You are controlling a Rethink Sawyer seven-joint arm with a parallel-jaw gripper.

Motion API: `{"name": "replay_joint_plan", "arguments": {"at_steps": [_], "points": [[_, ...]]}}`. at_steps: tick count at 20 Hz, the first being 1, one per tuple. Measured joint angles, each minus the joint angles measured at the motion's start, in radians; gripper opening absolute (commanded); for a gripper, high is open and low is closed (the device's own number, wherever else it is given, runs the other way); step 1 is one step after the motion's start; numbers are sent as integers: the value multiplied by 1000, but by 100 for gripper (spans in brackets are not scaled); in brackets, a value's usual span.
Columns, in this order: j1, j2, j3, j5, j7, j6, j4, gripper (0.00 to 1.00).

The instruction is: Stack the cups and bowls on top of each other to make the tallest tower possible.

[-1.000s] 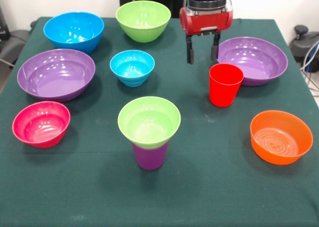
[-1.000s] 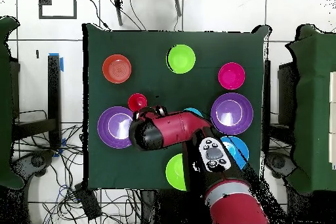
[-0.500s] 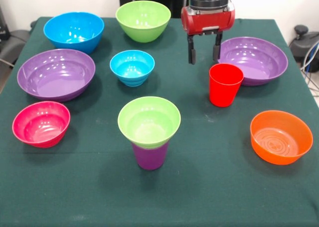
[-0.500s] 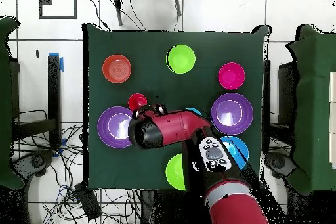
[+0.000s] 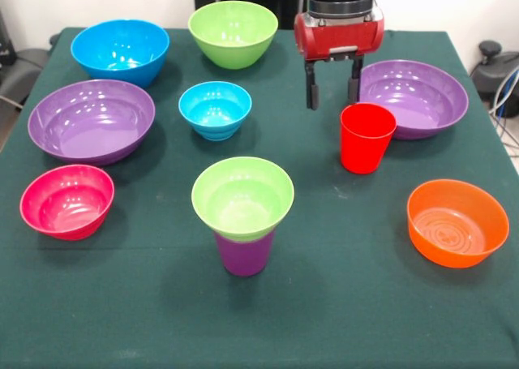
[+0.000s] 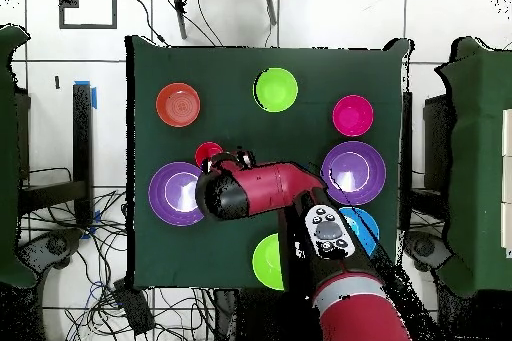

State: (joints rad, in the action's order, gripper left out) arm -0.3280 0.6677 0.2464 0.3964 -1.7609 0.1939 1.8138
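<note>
The gripper [image 5: 332, 93], fingers wide and empty, has edged toward the red cup [image 5: 366, 137] (likely its next pick).

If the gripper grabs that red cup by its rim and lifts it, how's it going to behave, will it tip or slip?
The red cup stands upright and is taller than wide with a narrower base, so a sideways nudge would probably tip it. It looks like thin glossy plastic, likely light and somewhat slippery. The open gripper hangs just behind it, so a firm, centred pinch on the wall seems safest.
</note>
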Motion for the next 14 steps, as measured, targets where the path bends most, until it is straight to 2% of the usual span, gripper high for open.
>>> {"name": "replay_joint_plan", "arguments": {"at_steps": [14], "points": [[7,-1,0,-30,0,22,-50,100]]}}
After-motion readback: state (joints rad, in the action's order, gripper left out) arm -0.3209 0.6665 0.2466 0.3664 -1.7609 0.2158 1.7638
